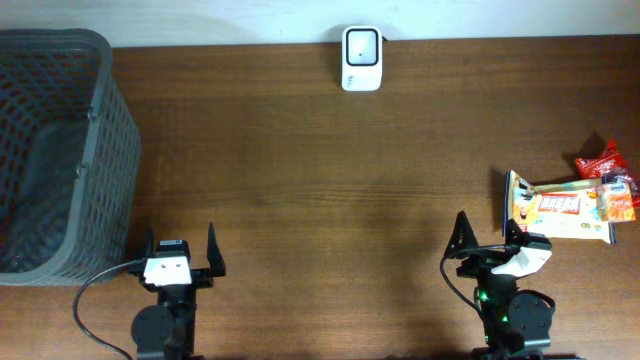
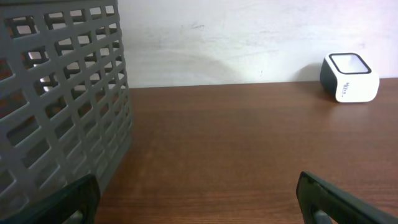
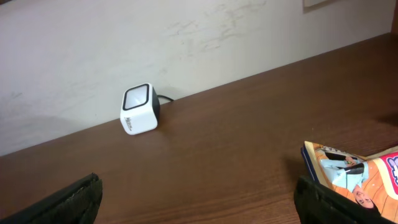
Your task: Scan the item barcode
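Observation:
A white barcode scanner (image 1: 361, 45) stands at the table's back edge, also visible as the scanner (image 2: 349, 77) from the left wrist and the scanner (image 3: 140, 109) from the right wrist. A flat orange-and-white snack packet (image 1: 560, 207) lies at the right side, its near corner showing as the packet (image 3: 348, 169). My right gripper (image 1: 487, 243) sits open just left of that packet, nothing between its fingers. My left gripper (image 1: 181, 252) is open near the front left, holding nothing. No barcode is visible.
A grey mesh basket (image 1: 55, 150) fills the left side, its wall close by my left gripper as the basket (image 2: 59, 93). A small red wrapper (image 1: 601, 158) and a small orange packet (image 1: 620, 196) lie at the far right edge.

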